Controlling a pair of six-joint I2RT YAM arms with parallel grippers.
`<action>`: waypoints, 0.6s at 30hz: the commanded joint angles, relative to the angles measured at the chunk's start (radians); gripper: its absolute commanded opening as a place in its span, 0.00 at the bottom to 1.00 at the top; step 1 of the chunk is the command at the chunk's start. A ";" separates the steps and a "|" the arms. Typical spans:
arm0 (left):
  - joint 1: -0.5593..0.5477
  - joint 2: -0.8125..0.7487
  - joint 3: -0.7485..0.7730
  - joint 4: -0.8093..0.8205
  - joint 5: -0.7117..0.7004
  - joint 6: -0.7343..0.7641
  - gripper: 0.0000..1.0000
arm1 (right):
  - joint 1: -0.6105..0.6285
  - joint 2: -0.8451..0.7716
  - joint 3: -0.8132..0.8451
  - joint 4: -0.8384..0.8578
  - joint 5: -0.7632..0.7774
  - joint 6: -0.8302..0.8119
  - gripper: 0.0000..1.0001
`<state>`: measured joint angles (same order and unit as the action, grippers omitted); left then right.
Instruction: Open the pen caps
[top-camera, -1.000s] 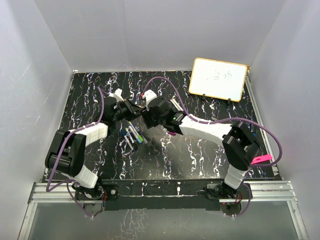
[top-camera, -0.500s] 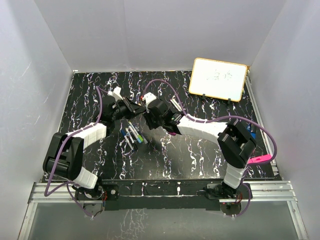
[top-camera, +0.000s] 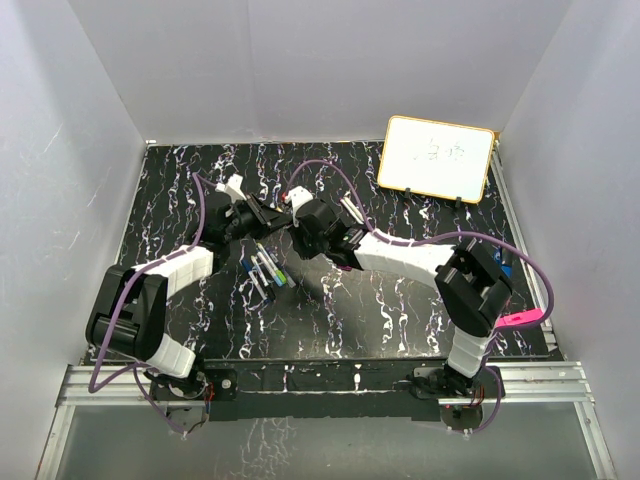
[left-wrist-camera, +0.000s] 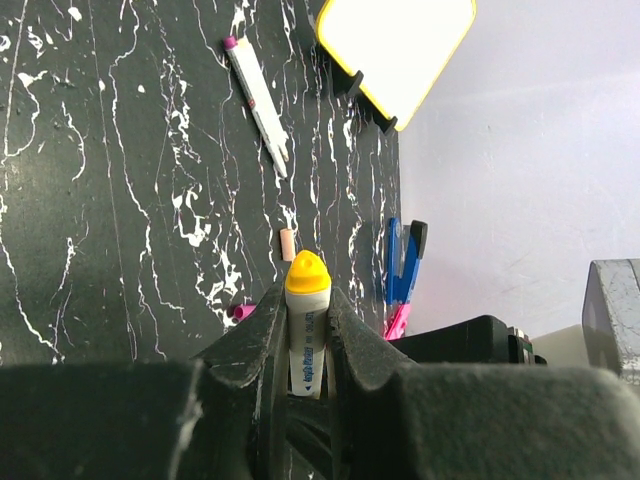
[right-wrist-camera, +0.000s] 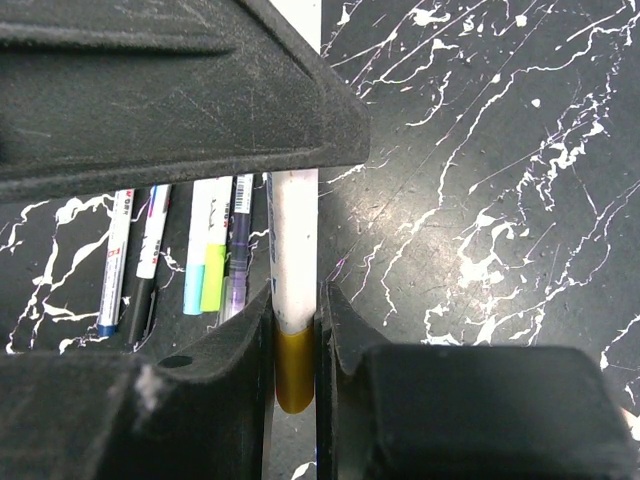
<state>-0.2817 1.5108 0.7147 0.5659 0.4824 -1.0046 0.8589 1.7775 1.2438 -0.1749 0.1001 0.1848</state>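
A white-barrelled pen (right-wrist-camera: 295, 235) hangs in the air between both grippers. In the left wrist view my left gripper (left-wrist-camera: 307, 300) is shut on its barrel, with a yellow end (left-wrist-camera: 307, 273) poking past the fingertips. My right gripper (right-wrist-camera: 294, 300) is shut on the pen's other end, where the barrel meets a dark-yellow pen cap (right-wrist-camera: 293, 370). From above, the two grippers (top-camera: 258, 213) (top-camera: 292, 216) meet nose to nose over the mat. Several more pens (top-camera: 265, 268) lie side by side just below them, also in the right wrist view (right-wrist-camera: 205, 255).
A whiteboard (top-camera: 437, 157) stands at the back right. One pen with a pink end (left-wrist-camera: 258, 100) lies near it. A loose pink cap (left-wrist-camera: 241, 311) and a peach cap (left-wrist-camera: 287, 243) lie on the mat. A blue object (top-camera: 505, 268) and a pink clip (top-camera: 520, 319) are at the right.
My right gripper has closed on the pen's capped end and come down slightly. The left gripper has kept its hold on the barrel.
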 joint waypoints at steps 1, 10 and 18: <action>0.035 -0.033 0.042 0.003 -0.022 0.005 0.00 | -0.006 -0.069 -0.033 0.029 0.014 0.006 0.00; 0.166 0.052 0.129 0.041 0.003 0.022 0.00 | -0.006 -0.172 -0.135 -0.001 0.024 0.029 0.00; 0.209 0.135 0.210 0.056 -0.017 0.030 0.00 | -0.007 -0.220 -0.164 -0.025 0.035 0.039 0.00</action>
<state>-0.2127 1.6012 0.8570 0.5533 0.7322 -1.0492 0.8497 1.6367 1.1152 -0.0223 0.1131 0.2195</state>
